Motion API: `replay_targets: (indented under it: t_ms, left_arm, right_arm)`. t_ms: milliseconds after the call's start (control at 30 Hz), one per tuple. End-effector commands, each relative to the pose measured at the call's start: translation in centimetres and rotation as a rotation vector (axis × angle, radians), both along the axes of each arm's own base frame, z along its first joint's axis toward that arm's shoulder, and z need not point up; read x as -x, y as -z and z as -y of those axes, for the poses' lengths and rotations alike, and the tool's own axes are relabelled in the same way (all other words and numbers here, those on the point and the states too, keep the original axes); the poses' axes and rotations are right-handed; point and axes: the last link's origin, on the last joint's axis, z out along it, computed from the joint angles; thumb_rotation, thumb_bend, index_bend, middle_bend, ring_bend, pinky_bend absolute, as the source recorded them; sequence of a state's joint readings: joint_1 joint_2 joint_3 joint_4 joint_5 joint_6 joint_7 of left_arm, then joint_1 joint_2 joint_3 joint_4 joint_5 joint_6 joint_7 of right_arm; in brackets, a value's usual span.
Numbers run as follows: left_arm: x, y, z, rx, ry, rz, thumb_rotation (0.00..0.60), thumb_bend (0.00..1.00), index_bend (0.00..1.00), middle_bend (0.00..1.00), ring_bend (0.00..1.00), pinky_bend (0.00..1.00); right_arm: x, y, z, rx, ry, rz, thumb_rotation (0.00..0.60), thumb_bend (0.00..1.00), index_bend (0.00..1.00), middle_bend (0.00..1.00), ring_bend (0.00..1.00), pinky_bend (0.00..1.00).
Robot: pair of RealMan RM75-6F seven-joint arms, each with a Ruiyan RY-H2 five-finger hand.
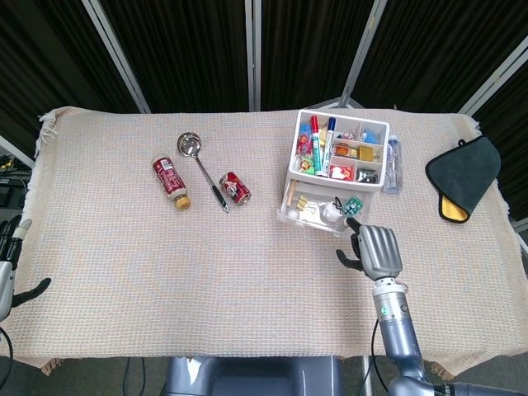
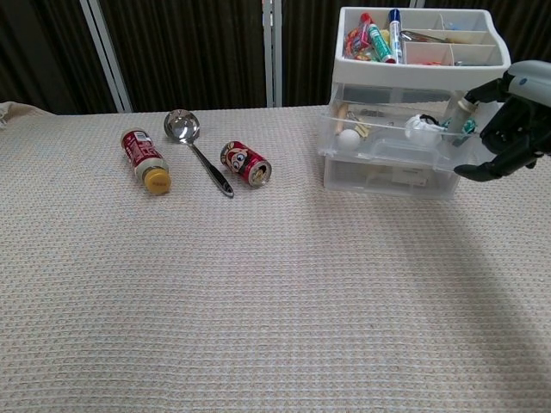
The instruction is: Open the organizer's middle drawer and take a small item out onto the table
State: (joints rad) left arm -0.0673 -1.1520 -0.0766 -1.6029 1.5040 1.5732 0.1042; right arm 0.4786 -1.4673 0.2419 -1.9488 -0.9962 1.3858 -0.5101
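The white organizer [image 1: 302,150] [image 2: 413,66] stands at the back right of the table, its top tray holding a few pens and many other small items. Its clear middle drawer [image 1: 307,216] [image 2: 383,148] sticks out toward me, and small items show inside, among them a white ball [image 2: 348,136] and a white round piece [image 1: 330,213] [image 2: 419,127]. My right hand [image 1: 373,252] [image 2: 515,120] is at the drawer's front right corner with its fingers curled and hooked on the front edge. My left hand [image 1: 10,268] hangs off the table's left edge, its fingers apart and holding nothing.
A red bottle [image 1: 171,181] [image 2: 145,158], a metal ladle [image 1: 202,169] [image 2: 196,151] and a red can [image 1: 234,187] [image 2: 246,163] lie left of the organizer. A clear bottle [image 1: 393,165] lies by its right side. A dark cloth [image 1: 462,175] sits at the far right.
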Motion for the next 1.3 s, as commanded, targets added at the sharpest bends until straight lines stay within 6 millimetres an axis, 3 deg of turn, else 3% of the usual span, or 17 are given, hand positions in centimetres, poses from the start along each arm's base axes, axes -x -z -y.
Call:
replay_targets:
  t_ms: [33, 633, 1300]
  left_arm:
    - [0.0, 0.0, 0.0, 0.000, 0.001, 0.000, 0.600, 0.02, 0.00, 0.00, 0.00, 0.00]
    - [0.0, -0.1, 0.0, 0.002, 0.000, 0.008, 0.600, 0.02, 0.00, 0.00, 0.00, 0.00]
    - [0.0, -0.2, 0.0, 0.003, -0.001, 0.014, 0.600, 0.02, 0.00, 0.00, 0.00, 0.00]
  right_arm:
    - [-0.1, 0.0, -0.7, -0.004, -0.014, -0.008, 0.600, 0.20, 0.52, 0.70, 0.77, 0.66]
    - [0.0, 0.2, -1.6, -0.024, -0.011, -0.021, 0.600, 0.20, 0.52, 0.70, 0.77, 0.66]
    - [-1.0, -0.9, -2.2, 0.006, -0.038, -0.017, 0.600, 0.20, 0.53, 0.70, 0.77, 0.66]
